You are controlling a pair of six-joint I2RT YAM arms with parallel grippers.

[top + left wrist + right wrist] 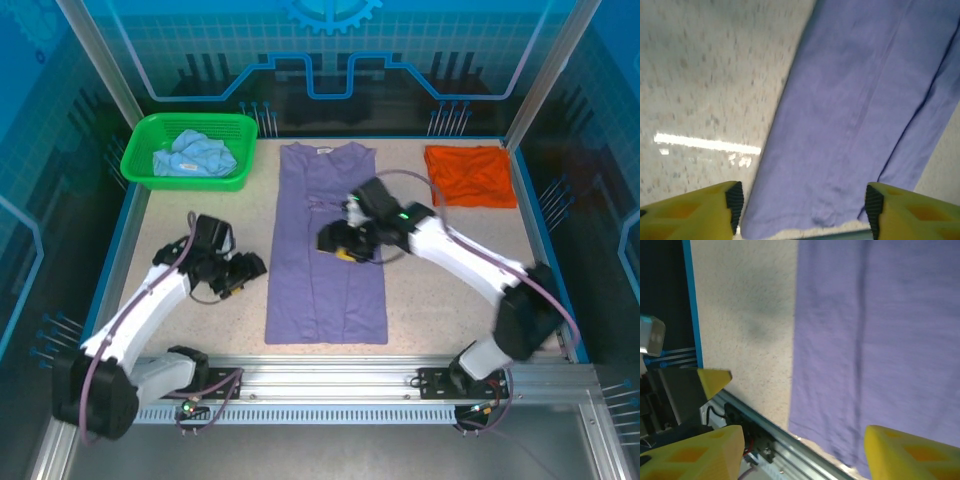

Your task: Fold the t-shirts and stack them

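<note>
The biggest thing here is the table point(440, 310), speckled, with a blue lip all round and a metal rail along my near side. There's bare surface either side of the middle, so I've got room on both flanks.

The purple t-shirt point(325, 285) lies down the centre as a long narrow strip, collar end at the far side and hem just short of the rail. Its left edge runs clean and straight in my left wrist view point(855, 110). My right wrist view point(880, 340) is a bit smeary. My right arm covers part of its middle, and I can't make out any print.

The green basket point(190, 183) sits in the far left corner. The light blue t-shirt point(195, 155) is bunched inside it, shape hard to read. The orange t-shirt point(470, 175) lies flat in the far right corner.

My left gripper point(250, 272) is just off the strip's left edge, jaws apart, holding nothing. My right gripper point(335, 240) is over the shirt's middle, jaws also spread and empty.
</note>
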